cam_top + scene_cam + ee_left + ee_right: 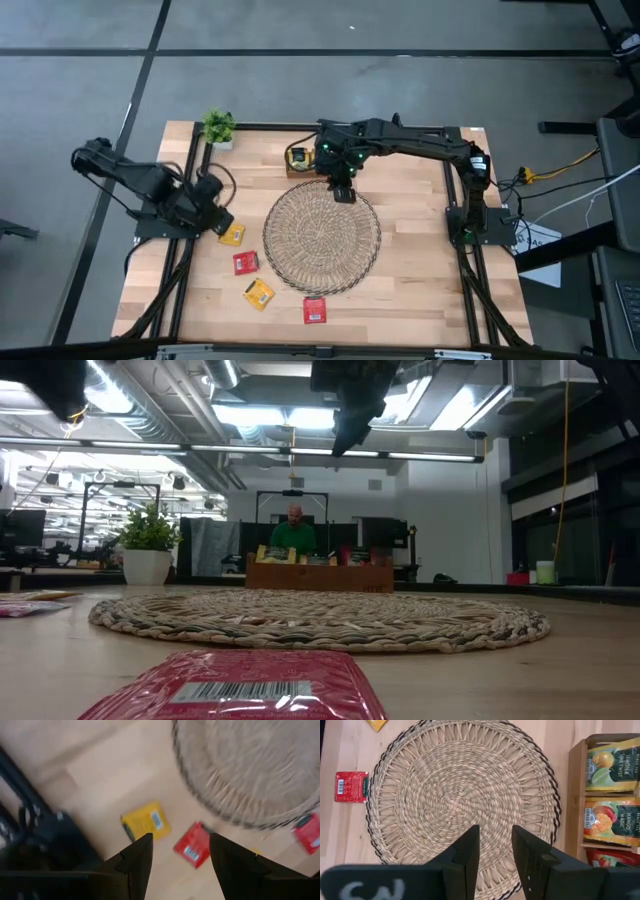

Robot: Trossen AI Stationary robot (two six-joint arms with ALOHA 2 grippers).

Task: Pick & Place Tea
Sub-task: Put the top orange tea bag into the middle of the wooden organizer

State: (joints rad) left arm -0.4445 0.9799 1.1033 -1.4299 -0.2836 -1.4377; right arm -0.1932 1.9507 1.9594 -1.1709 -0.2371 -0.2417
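**Inspector:** What writing could be read?

**Assistant:** In the right wrist view the wooden box held upright sachets; one read "LEMON & LIME TWIST", the next "MANGO MAGIC"; a red one below was cut off by the frame. A barcode showed on the red sachet nearest the low camera.

**Inspector:** Where did the tea lie?

**Assistant:** Four loose sachets lay on the surface off the left and near edge of the round wicker mat: a yellow one, a red one, a second yellow one, and a red one close to the mat's front rim; nothing lay on the mat itself.

**Inspector:** What else stood about?

**Assistant:** A small potted plant stood at the far left corner; a person sat in the room beyond the box, seen in the low view.

**Inspector:** And the hands?

**Assistant:** The right hand hung above the mat's far edge beside the box, fingers a narrow gap apart, holding nothing. The left hand sat above the surface next to the first yellow sachet, fingers spread apart and empty; its wrist view showed a yellow and a red sachet between them, below.
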